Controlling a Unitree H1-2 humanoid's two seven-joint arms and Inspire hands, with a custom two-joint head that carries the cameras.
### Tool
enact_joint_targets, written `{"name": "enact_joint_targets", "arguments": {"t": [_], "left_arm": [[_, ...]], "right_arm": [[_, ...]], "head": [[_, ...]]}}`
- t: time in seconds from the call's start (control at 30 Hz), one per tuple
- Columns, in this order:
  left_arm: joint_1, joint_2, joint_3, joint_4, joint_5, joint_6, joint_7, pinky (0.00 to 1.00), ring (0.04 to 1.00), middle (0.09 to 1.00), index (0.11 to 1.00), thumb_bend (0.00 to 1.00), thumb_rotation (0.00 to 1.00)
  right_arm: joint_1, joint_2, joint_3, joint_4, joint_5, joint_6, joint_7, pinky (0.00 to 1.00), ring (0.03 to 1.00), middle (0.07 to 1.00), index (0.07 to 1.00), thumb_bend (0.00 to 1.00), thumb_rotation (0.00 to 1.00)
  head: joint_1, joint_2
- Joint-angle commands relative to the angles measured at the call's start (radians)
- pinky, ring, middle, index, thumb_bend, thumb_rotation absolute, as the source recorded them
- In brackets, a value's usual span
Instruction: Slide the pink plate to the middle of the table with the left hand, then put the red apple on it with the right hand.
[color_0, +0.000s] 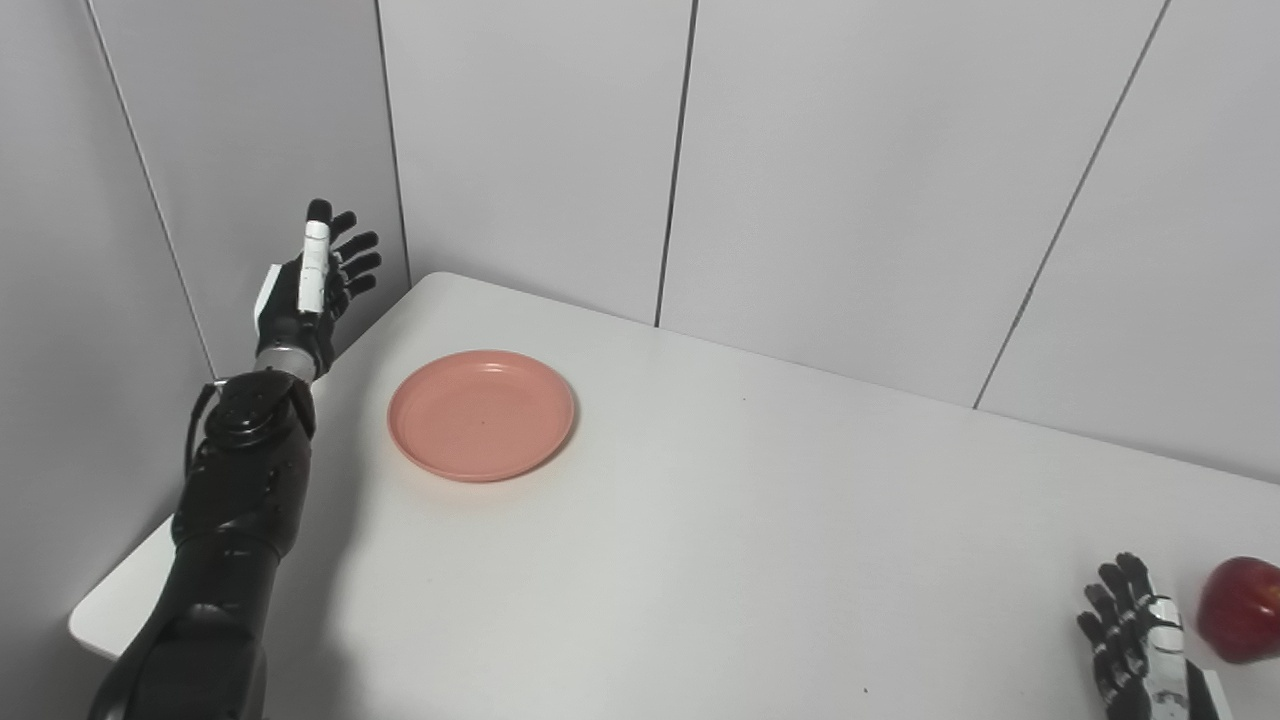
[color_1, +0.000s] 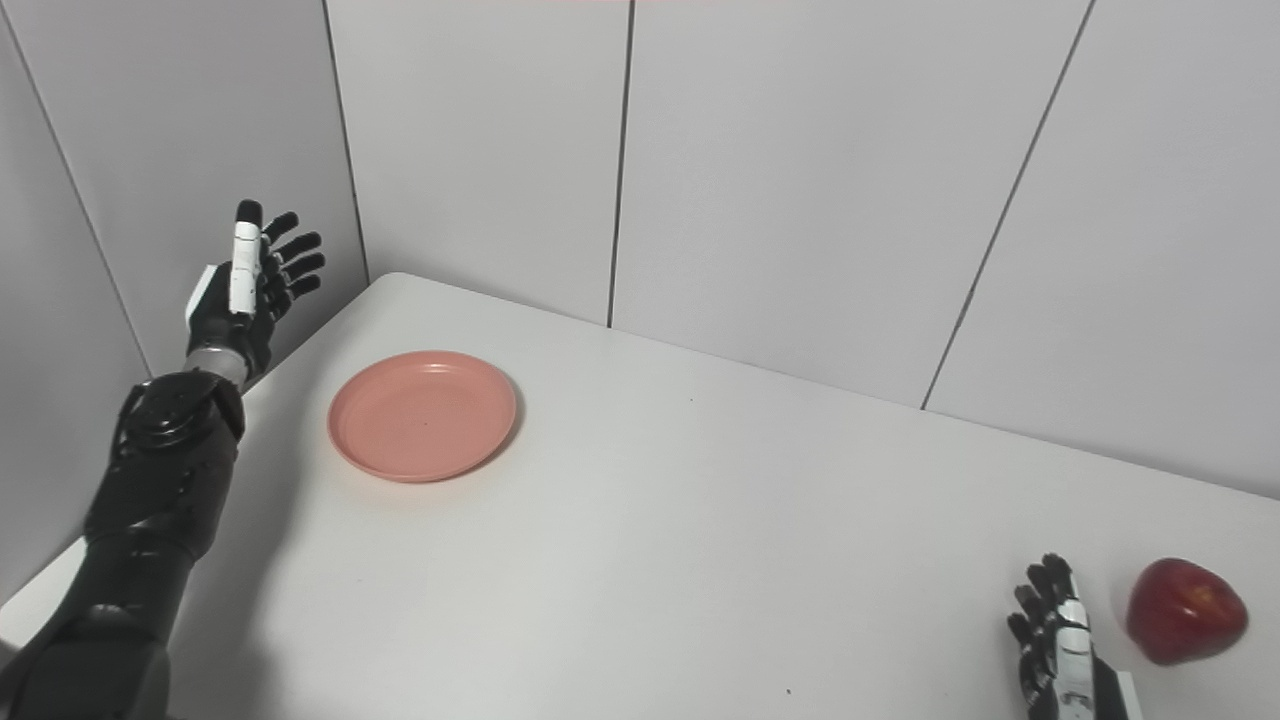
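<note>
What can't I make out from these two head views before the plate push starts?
- Red apple: the left eye view's right edge cuts it; whole in the right eye view.
- Right hand: both bottom edges cut off its wrist and arm; fingers apart, beside the apple, not touching.
- Left hand: raised beside the round pink plastic plate; its height above the white table cannot be judged.

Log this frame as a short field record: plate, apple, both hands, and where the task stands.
plate: pink plate empty, flat on the white table, toward its far left part, not at the middle
apple: red apple on the table near the right edge, off the plate
left hand: left hand open, raised beside the table's far left corner, apart from the plate
right hand: right hand open, just left of the apple; contact unclear
task stage: plate not yet slid, apple not yet picked up
</note>
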Motion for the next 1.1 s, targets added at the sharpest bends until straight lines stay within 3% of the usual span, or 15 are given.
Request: {"name": "enact_joint_targets", "arguments": {"t": [0.0,0.13,0.37,0.57,1.07], "left_arm": [[-0.066,0.031,-0.003,-0.001,-0.001,-0.051,-0.007,0.84,0.841,0.848,0.868,1.0,0.99],[-0.077,0.023,-0.008,0.066,-0.012,-0.083,-0.03,0.76,0.814,0.825,0.865,0.99,0.98],[-0.094,0.02,-0.042,0.187,-0.002,-0.161,-0.051,0.84,0.836,0.83,0.859,0.98,1.0],[-0.108,0.014,-0.051,0.263,-0.013,-0.202,-0.077,0.83,0.81,0.803,0.848,0.98,1.0],[-0.107,-0.01,-0.041,0.347,-0.04,-0.209,-0.093,0.85,0.844,0.815,0.849,0.92,1.0]], "right_arm": [[0.032,0.019,0.013,0.02,0.002,-0.016,0.007,1.0,0.988,0.98,0.977,0.81,1.0],[0.032,0.021,0.015,0.016,-0.001,-0.017,0.004,1.0,0.98,0.975,0.974,0.81,1.0],[0.033,0.024,0.017,0.014,0.0,-0.016,0.003,1.0,0.982,0.974,0.974,0.79,1.0],[0.033,0.023,0.02,0.015,-0.002,-0.016,0.004,1.0,0.98,0.973,0.976,0.8,1.0],[0.039,0.024,0.024,-0.001,-0.013,-0.007,0.0,1.0,0.973,0.971,0.976,0.8,1.0]], "head": [[0.0,0.002],[-0.002,0.005],[-0.006,0.009],[-0.009,0.013],[-0.015,0.023]]}}
